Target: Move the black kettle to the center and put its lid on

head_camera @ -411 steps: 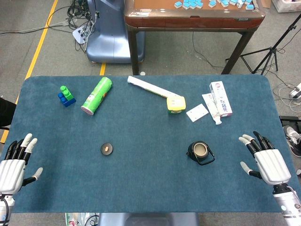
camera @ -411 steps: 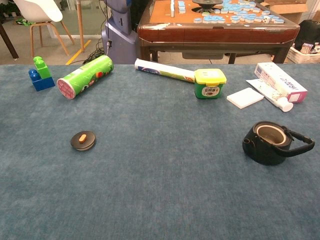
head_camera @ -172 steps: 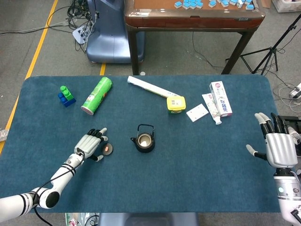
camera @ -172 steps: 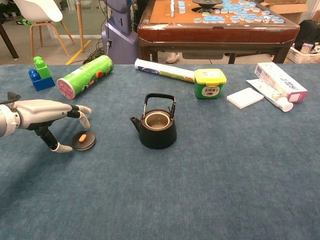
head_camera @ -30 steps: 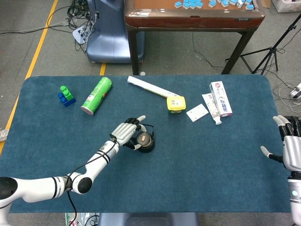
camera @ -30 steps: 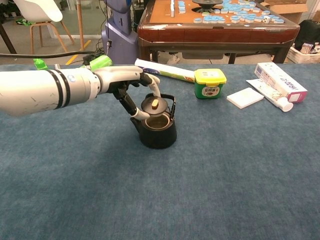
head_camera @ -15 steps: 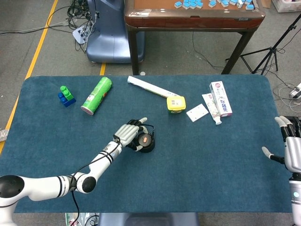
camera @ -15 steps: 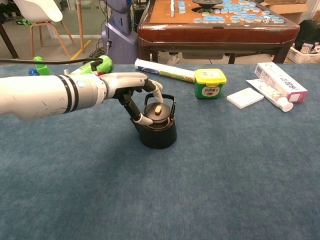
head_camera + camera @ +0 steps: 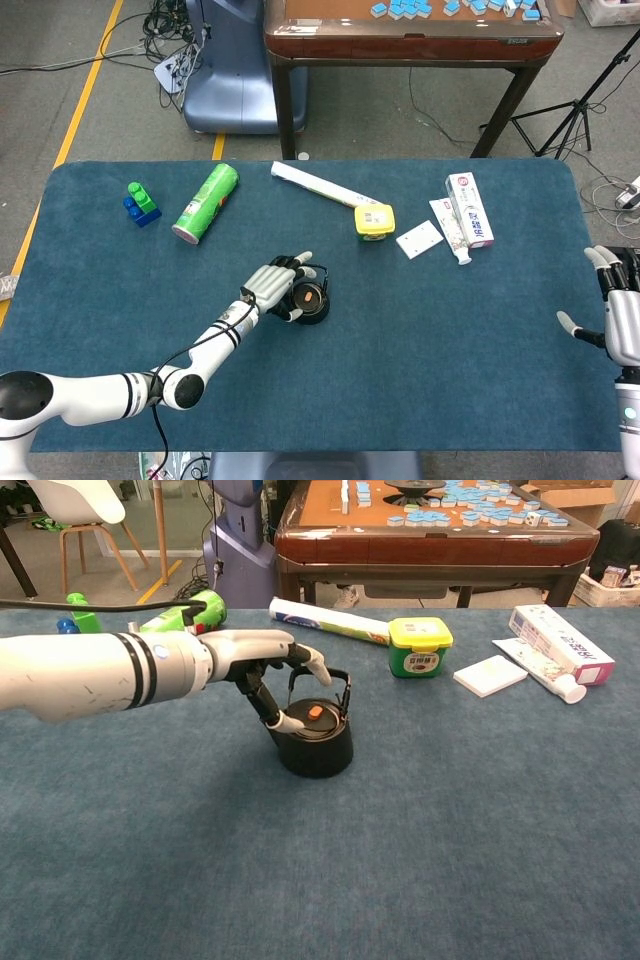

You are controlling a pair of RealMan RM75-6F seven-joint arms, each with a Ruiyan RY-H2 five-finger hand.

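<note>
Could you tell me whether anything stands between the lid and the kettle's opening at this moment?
Nothing visible does. The lid already sits on the black kettle, under its raised handle, with the left hand at its edge.

Bare cloth right of kettle point(image 9: 312, 742); yellow tub point(image 9: 420, 646) behind.

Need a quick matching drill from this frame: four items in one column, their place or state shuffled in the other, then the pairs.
Items:
1. kettle
2. lid
3. green can
4. right hand

States:
A. lying on its side, far left of the table
B. open, at the table's right edge
C. upright at the table's middle, handle raised
D. on the kettle's mouth, beside the left hand

Pairs: 1-C, 2-D, 3-A, 4-B
</note>
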